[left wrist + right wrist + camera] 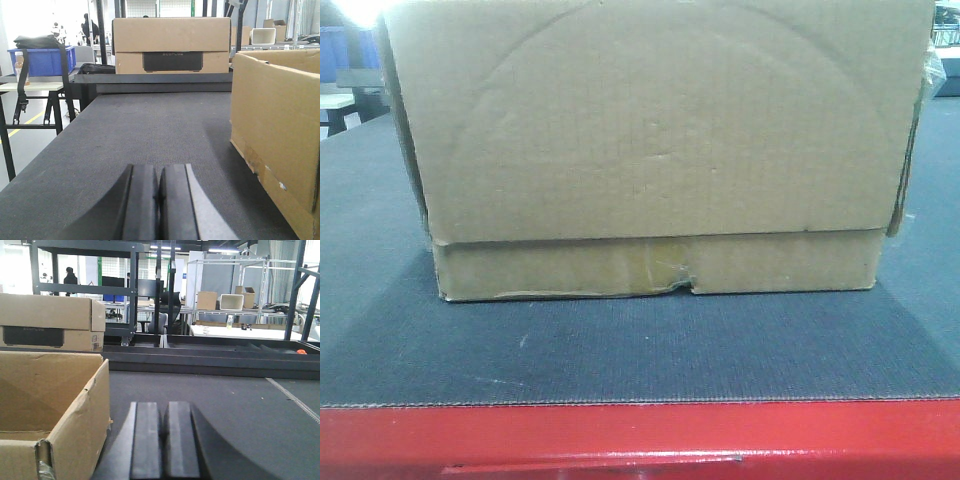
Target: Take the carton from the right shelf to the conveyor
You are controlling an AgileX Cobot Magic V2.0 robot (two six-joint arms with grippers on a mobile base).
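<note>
Only the two grippers show of the robot. The left gripper (159, 197) ends in two thick, matte black fingers with flat inner pads and rounded outer backs that widen toward the camera, one flank catching a pale grey sheen. The right gripper (164, 442) is built alike: two dark rectangular pads, smooth curved grey-black shoulders either side. No cables, screws or markings can be made out.

far box (171, 45) on belt | dark panel (173, 61) reads "ECOFLOW", kinda faint | same panel in right wrist view too blurry to read
</note>
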